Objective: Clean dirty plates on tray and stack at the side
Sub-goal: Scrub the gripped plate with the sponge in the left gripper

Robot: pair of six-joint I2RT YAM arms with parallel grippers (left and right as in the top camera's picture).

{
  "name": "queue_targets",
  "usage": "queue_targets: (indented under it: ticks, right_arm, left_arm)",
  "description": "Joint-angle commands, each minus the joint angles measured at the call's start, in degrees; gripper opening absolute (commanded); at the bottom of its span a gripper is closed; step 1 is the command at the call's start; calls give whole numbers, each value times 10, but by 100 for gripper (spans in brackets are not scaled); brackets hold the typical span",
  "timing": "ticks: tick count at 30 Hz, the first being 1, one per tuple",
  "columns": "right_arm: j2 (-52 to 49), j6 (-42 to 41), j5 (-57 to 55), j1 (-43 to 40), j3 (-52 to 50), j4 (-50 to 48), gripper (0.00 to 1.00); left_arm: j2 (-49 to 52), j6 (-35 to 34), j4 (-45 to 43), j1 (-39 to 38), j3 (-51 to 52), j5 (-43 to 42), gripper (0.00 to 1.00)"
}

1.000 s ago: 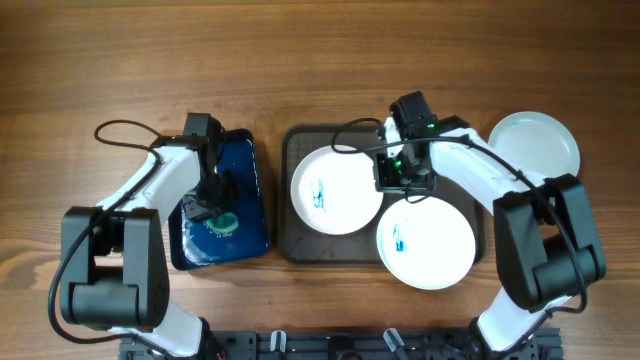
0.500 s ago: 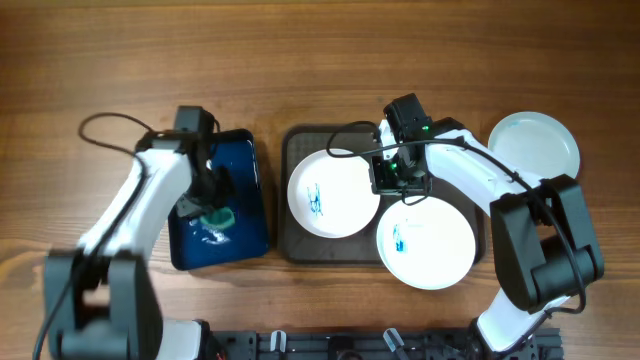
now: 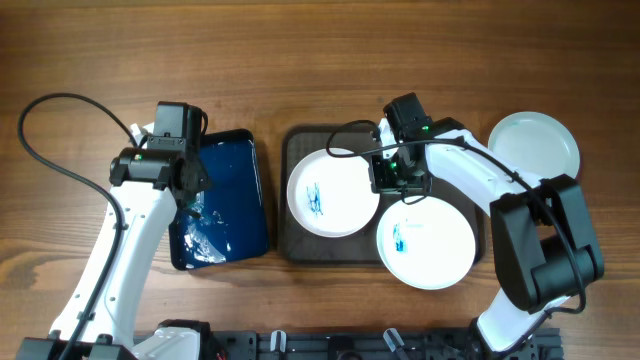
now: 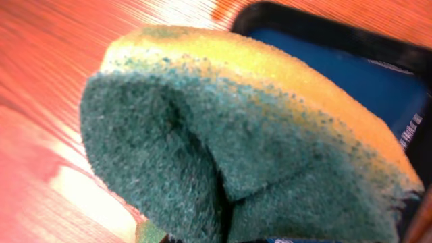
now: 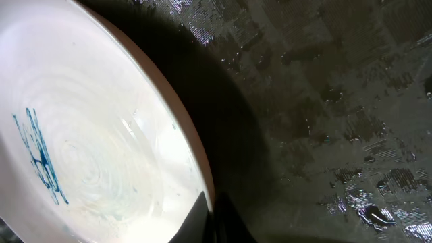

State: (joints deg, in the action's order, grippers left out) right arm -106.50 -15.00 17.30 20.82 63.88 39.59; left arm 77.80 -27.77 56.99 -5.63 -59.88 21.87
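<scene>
The right hand (image 3: 400, 183) is clamped on the rim of a blue-smeared plate (image 3: 328, 192). The plate spreads out to the hand's left, over the tray (image 3: 300, 140) below it. A second smeared plate (image 3: 426, 243) lies just beside the hand, toward the arm's base, and a third plate (image 3: 533, 143) sits further right on the desk (image 3: 320, 60). The left hand (image 3: 187, 196) is closed on a green-and-yellow sponge (image 4: 236, 155), squeezed into a fold, above the outer edge of the blue tray (image 3: 235, 200).

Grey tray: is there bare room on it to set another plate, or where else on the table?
None on the tray: its left plate, right plate and the right end effector crowd it, leaving only corners. Bare table runs along the far side, beyond the tray and the blue tray, left of the third plate.
</scene>
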Motion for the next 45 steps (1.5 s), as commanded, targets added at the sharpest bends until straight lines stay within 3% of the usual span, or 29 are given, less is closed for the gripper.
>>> queue_targets:
  ticks: [1, 7, 9, 11, 17, 22, 36, 42, 45]
  right_arm:
    - [16, 11, -9, 0, -3, -3, 4]
    - [16, 11, -9, 0, -3, -4, 4]
    - [16, 11, -9, 0, -3, -4, 4]
    - [16, 10, -9, 0, -3, -8, 4]
    - [16, 3, -9, 0, -3, -8, 4]
    - [16, 2, -9, 0, -3, -9, 4]
    - [16, -3, -9, 0, -3, -14, 5]
    - [16, -15, -9, 0, -3, -7, 4]
    - [16, -15, -9, 0, -3, -1, 4]
  left_arm:
    - [7, -27, 0, -2, -9, 63, 4]
    - [7, -27, 1, -2, -9, 48, 4]
    - [7, -15, -2, -2, -9, -29, 4]
    - [13, 23, -12, -2, -8, -203, 4]
    - [64, 30, -19, 0, -8, -288, 4]
    - [111, 49, -101, -40, -9, -465, 4]
    - [269, 20, -231, -250, -9, -515, 4]
    - [318, 16, -271, -248, -9, -510, 4]
    - [327, 9, -249, -227, -9, -437, 4]
